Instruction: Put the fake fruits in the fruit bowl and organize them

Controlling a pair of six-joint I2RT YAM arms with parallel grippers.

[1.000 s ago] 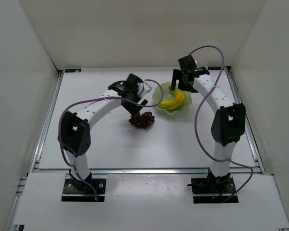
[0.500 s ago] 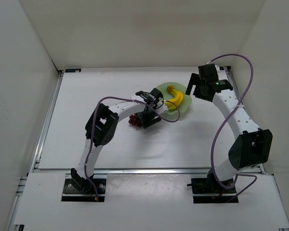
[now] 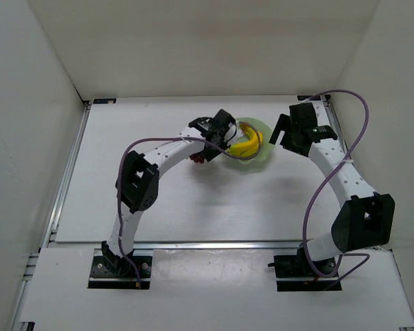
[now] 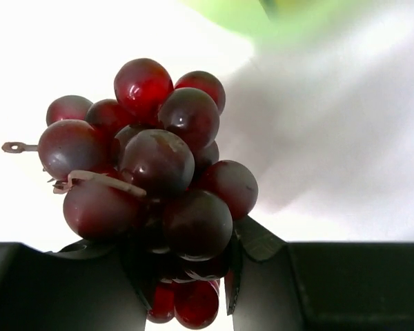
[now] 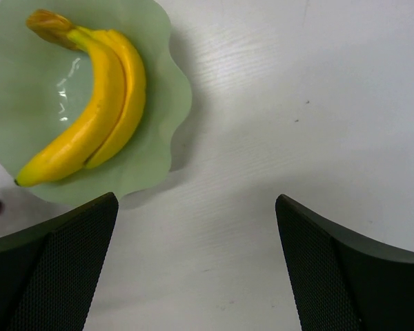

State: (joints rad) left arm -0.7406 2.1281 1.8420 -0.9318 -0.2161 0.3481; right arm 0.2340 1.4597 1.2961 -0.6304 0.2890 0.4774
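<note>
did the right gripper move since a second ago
Yes. The right gripper was over the fruit bowl; it has pulled away to the bowl's right side in the top view.

Lab test cell: plain white walls (image 3: 207, 48) enclose white table (image 3: 110, 138), aluminium frame rails (image 3: 67, 172) at edges.

Bananas (image 5: 90, 117) take up bowl (image 5: 159, 83) ctr; left tool (image 4: 186, 276) w/ grapes (image 4: 155, 165) crowds its left rim.
</note>
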